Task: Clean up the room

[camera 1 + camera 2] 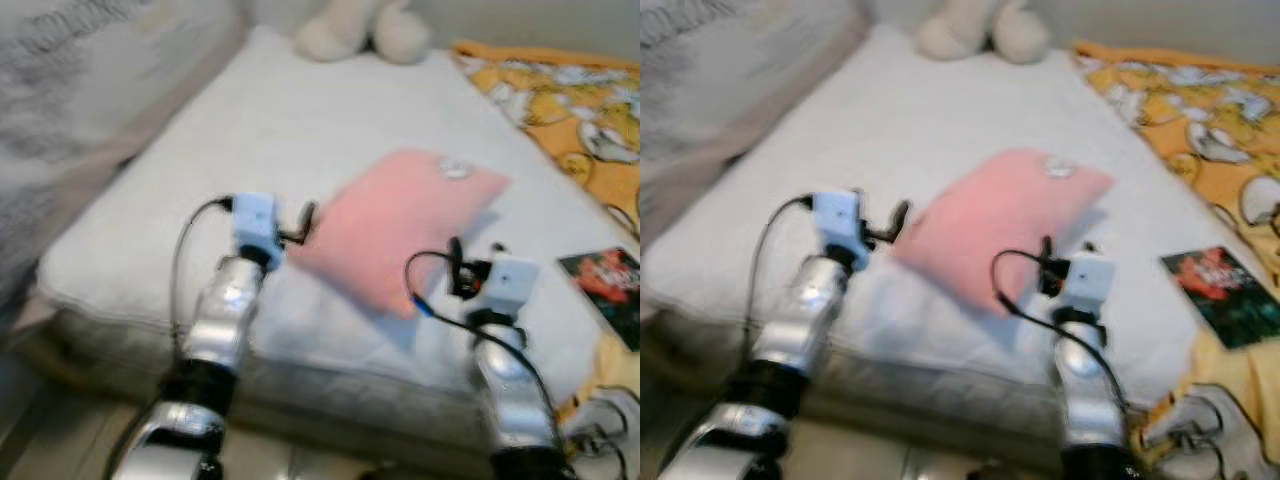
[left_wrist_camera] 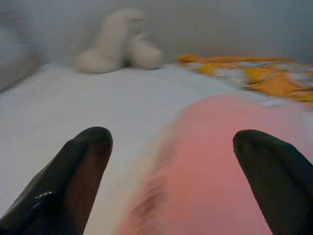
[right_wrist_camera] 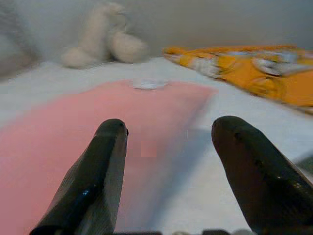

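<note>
Blur: every view is soft (motion), fine detail lost.
Pink cushion [image 1: 400, 225]: lies flat, mid-bed, between both arms.
Left tool [image 2: 171, 181]: fingers wide apart, at the cushion's left edge.
Right tool [image 3: 168, 171]: fingers wide apart, at its near corner.
Bed [image 1: 250, 120]: white sheet; plush toy [image 1: 362, 30] at far end, cut off.
Right side: yellow blanket [image 1: 570, 100]; dark booklet [image 1: 605, 280].

Two silver robot arms with black fingers

Each shiny arm ends in a white box; black cables loop beside the left gripper [image 2: 171, 147] and right gripper [image 3: 168, 132].
</note>
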